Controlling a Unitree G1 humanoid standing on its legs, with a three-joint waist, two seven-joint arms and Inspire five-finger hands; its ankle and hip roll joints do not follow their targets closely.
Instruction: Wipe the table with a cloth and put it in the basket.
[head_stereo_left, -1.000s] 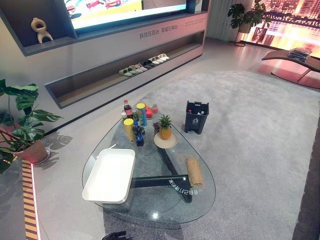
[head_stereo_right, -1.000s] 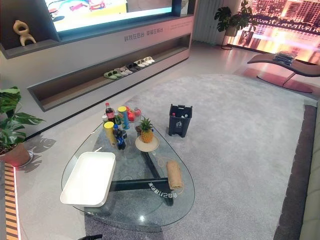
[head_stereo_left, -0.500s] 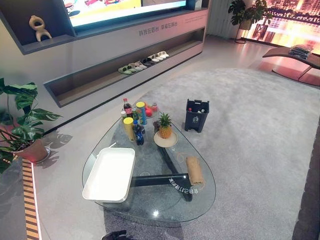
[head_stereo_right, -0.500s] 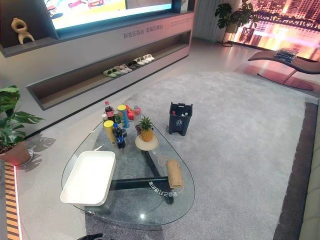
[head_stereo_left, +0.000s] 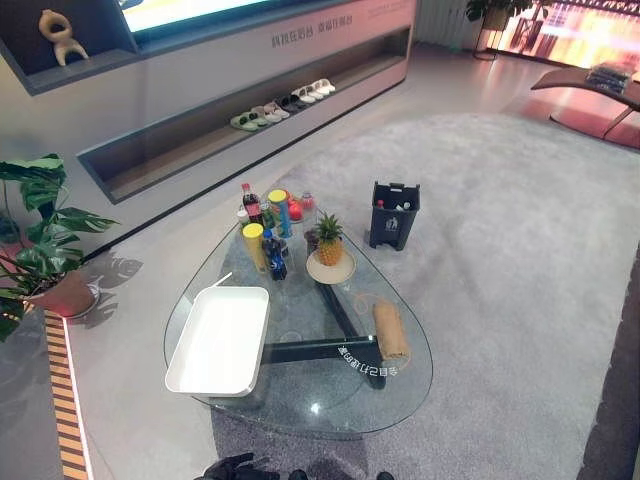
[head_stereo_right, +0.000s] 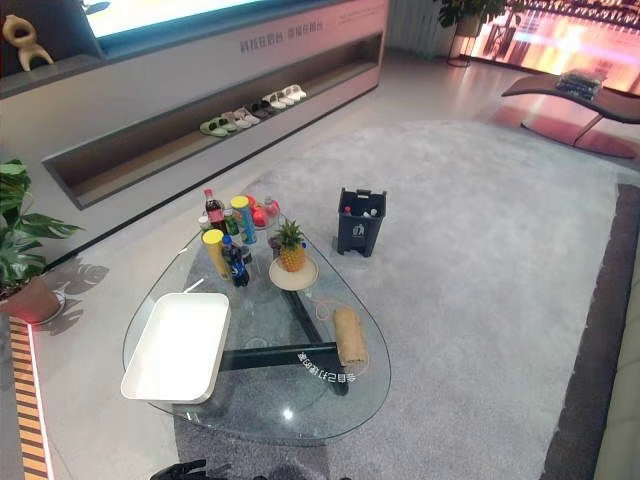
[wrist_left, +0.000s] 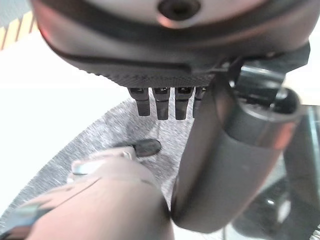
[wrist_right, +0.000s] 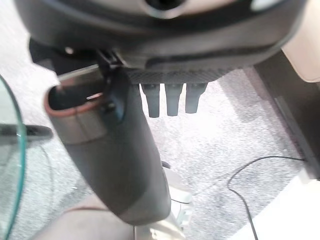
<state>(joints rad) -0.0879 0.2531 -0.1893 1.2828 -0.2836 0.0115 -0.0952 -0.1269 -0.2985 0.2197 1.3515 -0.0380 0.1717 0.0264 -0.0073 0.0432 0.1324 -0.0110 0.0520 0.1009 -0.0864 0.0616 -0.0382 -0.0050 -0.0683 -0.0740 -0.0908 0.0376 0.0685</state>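
A rolled tan cloth (head_stereo_left: 389, 331) lies on the right side of the glass table (head_stereo_left: 320, 415), with nothing touching it. A dark basket (head_stereo_left: 393, 214) with a few things in it stands on the carpet beyond the table's far right. My left hand (head_stereo_left: 230, 468) hangs low at the near edge, short of the table. In its wrist view the left hand (wrist_left: 225, 165) has straight fingers (wrist_left: 162, 102) and holds nothing. My right hand (wrist_right: 120, 165) hangs over the carpet beside the table's rim, its fingers (wrist_right: 172, 100) straight and empty.
A white tray (head_stereo_left: 220, 340) fills the table's left side. Several bottles and cans (head_stereo_left: 265, 235) and a pineapple on a plate (head_stereo_left: 329, 252) crowd the far end. A potted plant (head_stereo_left: 45, 260) stands left, and a low shelf with slippers (head_stereo_left: 285, 105) lines the wall.
The whole picture has shifted, so the camera has tilted down and slightly forward. The cloth, tray and basket have not moved. A little more of my left hand shows at the bottom.
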